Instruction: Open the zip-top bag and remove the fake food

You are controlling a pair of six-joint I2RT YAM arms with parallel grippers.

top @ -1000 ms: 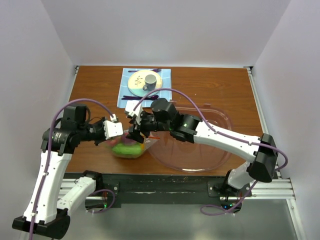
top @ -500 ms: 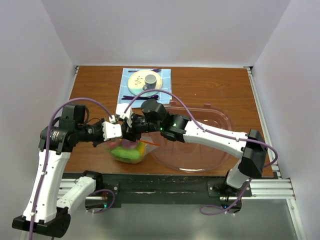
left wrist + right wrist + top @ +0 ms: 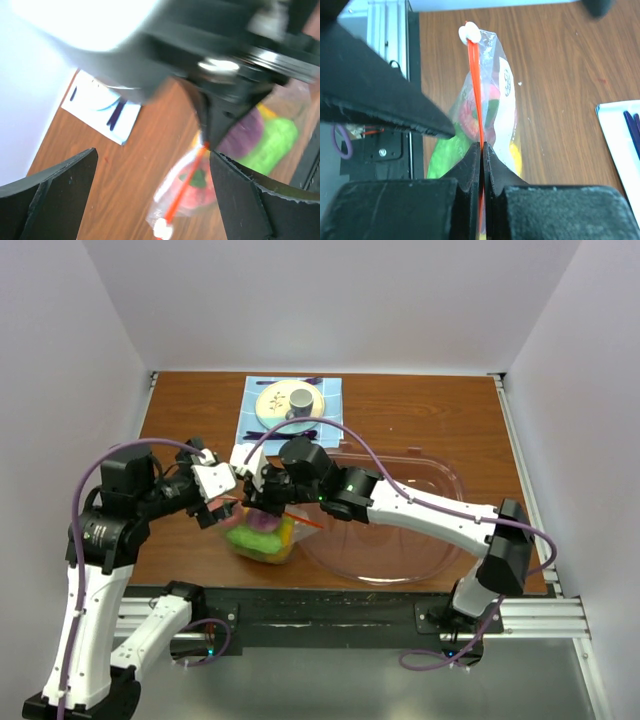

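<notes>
The zip-top bag [image 3: 264, 537] hangs from my right gripper over the table near the front, clear, with its orange-red zipper strip [image 3: 475, 80] standing up and a white slider [image 3: 469, 34] at the strip's far end. The fake food [image 3: 446, 154] shows through it: green, red, purple [image 3: 243, 132] and yellow pieces. My right gripper [image 3: 481, 147] is shut on the zipper strip, seen from above [image 3: 262, 504] over the bag. Just left of the bag, my left gripper [image 3: 220, 502] stands wide open. In its wrist view [image 3: 152, 160] the strip and slider [image 3: 161, 230] lie between the fingers, untouched.
A large clear pinkish bowl [image 3: 420, 540] sits right of the bag under the right arm. A blue-white mat [image 3: 250, 425] at the back carries a round plate [image 3: 272, 402], a grey cup [image 3: 299, 400] and purple cutlery. The mat's corner also shows [image 3: 100, 107].
The left gripper has let go of the bag, opened wide and moved up a little. The right gripper has shut on the zipper strip.
</notes>
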